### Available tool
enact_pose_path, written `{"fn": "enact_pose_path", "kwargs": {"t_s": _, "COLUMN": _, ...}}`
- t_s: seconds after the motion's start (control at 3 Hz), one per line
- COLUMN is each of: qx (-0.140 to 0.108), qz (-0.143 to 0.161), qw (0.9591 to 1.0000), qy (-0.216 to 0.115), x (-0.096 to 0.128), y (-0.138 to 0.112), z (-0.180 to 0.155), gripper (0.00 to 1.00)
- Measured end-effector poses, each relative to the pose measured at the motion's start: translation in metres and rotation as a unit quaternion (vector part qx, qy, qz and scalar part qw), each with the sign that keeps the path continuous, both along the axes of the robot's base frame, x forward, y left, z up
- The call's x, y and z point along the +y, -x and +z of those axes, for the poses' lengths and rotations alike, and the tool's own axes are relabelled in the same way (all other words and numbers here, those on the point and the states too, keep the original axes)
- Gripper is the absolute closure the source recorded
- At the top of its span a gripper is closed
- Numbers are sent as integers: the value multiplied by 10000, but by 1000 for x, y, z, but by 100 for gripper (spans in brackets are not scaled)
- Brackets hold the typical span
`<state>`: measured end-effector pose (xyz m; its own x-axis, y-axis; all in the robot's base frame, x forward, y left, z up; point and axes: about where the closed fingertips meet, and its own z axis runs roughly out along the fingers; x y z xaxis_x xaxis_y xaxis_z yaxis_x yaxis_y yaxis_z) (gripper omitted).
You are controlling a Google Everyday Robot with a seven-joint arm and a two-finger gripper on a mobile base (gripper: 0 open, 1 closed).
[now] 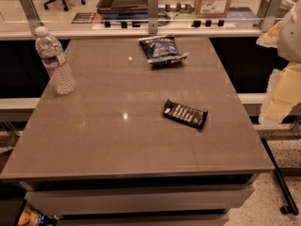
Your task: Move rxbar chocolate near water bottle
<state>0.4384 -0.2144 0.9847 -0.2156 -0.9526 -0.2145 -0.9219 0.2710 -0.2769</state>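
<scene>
Nearest, the rxbar chocolate (185, 114) lies flat, right of centre on the grey table (117, 145). The gripper (280, 95) hangs beyond the table's right edge; it is open. Best to grasp across the bar's narrow width, then carry it far-left to the upright water bottle (55, 62).

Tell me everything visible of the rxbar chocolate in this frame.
The rxbar chocolate is a small, flat, rectangular bar in a glossy black wrapper with a row of white lettering. It lies flat on the grey table, right of centre, its long side slanting down to the right. Only the tabletop touches it; the blue snack bag and the water bottle sit well apart. The gripper hangs beyond the table's right edge, clear of the bar.
</scene>
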Motion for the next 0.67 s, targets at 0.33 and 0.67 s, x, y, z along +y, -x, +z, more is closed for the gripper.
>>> {"fn": "enact_pose_path", "kwargs": {"t_s": 0.33, "qx": -1, "qz": 0, "qw": 10000, "qy": 0, "x": 0, "y": 0, "z": 0, "gripper": 0}}
{"fn": "enact_pose_path", "kwargs": {"t_s": 0.67, "qx": -40, "qz": -35, "qw": 9998, "qy": -181, "x": 1, "y": -1, "z": -2, "gripper": 0}}
